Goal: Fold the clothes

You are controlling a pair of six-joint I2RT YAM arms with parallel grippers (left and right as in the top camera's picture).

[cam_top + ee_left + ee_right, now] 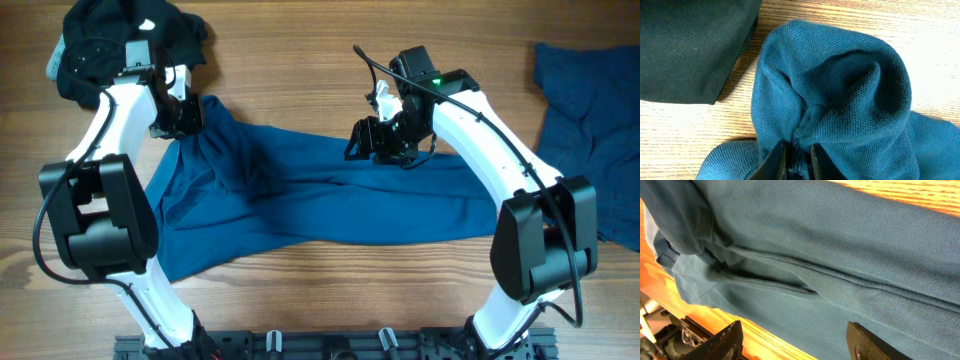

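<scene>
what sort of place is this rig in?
Probably a robotics lab bench: left arm and right arm mounted on a black rail, wooden table, polo shirt spread for folding.

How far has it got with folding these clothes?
Nothing looks folded yet. In hand: the left gripper pinches a bunched part of the blue shirt; the right gripper hangs open over it. Left and right: the black garment and dark-blue garment lie crumpled.

Rumpled blue shirt (330, 205), left end bunched

Blue shirt (330, 205) spans centre; black garment (100, 45) crowds left claw (796, 159); far table (290, 60) bare.
</scene>
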